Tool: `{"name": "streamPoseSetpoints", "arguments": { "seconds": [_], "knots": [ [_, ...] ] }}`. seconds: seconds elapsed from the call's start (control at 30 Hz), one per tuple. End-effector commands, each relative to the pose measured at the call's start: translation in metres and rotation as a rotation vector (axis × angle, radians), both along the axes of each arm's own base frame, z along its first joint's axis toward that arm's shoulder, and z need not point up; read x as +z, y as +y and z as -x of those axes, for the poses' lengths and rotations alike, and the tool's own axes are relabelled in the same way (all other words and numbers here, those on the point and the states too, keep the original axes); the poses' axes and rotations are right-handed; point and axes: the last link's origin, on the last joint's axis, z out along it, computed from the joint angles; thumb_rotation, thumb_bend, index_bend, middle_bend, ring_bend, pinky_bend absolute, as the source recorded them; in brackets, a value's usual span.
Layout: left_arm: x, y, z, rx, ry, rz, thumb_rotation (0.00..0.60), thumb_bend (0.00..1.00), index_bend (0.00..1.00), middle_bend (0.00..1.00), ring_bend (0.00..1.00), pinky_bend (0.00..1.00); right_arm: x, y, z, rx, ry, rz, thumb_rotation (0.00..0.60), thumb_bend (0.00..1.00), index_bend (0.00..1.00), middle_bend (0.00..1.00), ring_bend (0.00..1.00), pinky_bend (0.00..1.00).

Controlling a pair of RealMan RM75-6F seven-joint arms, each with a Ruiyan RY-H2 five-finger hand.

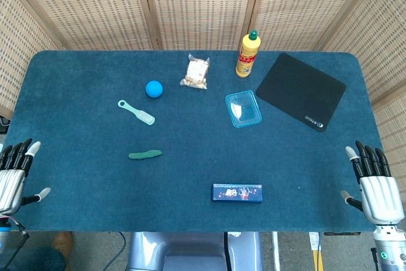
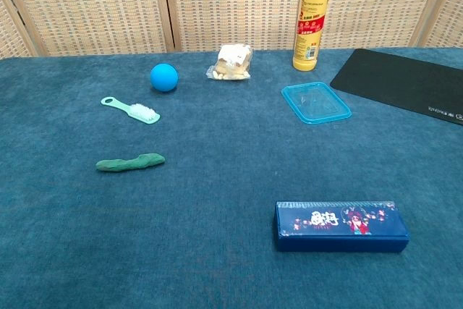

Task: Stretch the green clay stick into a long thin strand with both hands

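Note:
A short green clay stick (image 1: 145, 154) lies flat on the blue table cloth, left of centre; the chest view shows the clay stick (image 2: 130, 162) alone with nothing touching it. My left hand (image 1: 14, 172) hovers at the table's near left corner, fingers spread, holding nothing, well left of the clay. At the near right corner my right hand (image 1: 374, 182) is likewise spread and empty, far from the clay. Neither hand appears in the chest view.
A mint brush (image 1: 136, 112) and a blue ball (image 1: 153, 89) lie behind the clay. A snack bag (image 1: 196, 72), yellow bottle (image 1: 248, 54), clear blue lid (image 1: 243, 108) and black mouse pad (image 1: 300, 91) sit further back right. A dark blue box (image 1: 237, 192) lies near the front edge.

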Motion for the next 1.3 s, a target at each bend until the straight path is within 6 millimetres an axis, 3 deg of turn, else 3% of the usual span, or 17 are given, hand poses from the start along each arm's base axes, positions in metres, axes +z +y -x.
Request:
{"name": "streamPoseSetpoints", "arguments": {
  "seconds": [0.03,0.3,0.43,0.53,0.63,0.9,1.07,1.3],
  "knots": [
    [0.000,0.000,0.000,-0.007,0.003,-0.011,0.600,0.00,0.00,0.00,0.00,0.00,0.000,0.000,0.000,0.000,-0.005,-0.001,0.600,0.00,0.00,0.00,0.00,0.00],
    [-0.013,0.009,0.002,-0.027,0.006,0.010,0.600,0.00,0.00,0.00,0.00,0.00,-0.001,0.001,-0.001,0.001,-0.017,-0.006,0.600,0.00,0.00,0.00,0.00,0.00],
    [-0.028,0.029,-0.003,-0.052,0.002,0.034,0.600,0.00,0.01,0.00,0.00,0.00,-0.002,0.000,0.000,-0.002,-0.015,-0.012,0.600,0.00,0.00,0.00,0.00,0.00],
    [-0.049,0.048,-0.011,-0.070,-0.008,0.090,0.600,0.02,0.12,0.00,0.00,0.00,-0.005,-0.001,0.001,-0.009,-0.018,-0.022,0.600,0.00,0.00,0.00,0.00,0.00],
    [-0.073,0.071,-0.026,-0.109,0.006,0.158,0.600,0.15,0.26,0.00,0.00,0.00,-0.007,-0.004,0.001,-0.012,-0.016,-0.030,0.600,0.00,0.00,0.00,0.00,0.00],
    [-0.126,0.112,-0.048,-0.145,0.042,0.245,0.600,0.25,0.40,0.00,0.00,0.00,-0.008,-0.007,0.007,-0.042,-0.012,-0.035,0.600,0.00,0.00,0.00,0.00,0.00],
    [-0.150,0.119,-0.057,-0.145,0.029,0.291,0.600,0.29,0.43,0.00,0.00,0.00,-0.008,-0.008,0.009,-0.055,-0.014,-0.035,0.600,0.00,0.00,0.00,0.00,0.00],
    [-0.170,0.122,-0.064,-0.154,0.038,0.314,0.600,0.29,0.45,0.00,0.00,0.00,-0.008,-0.011,0.013,-0.068,-0.019,-0.039,0.600,0.00,0.00,0.00,0.00,0.00]
  ]
}}
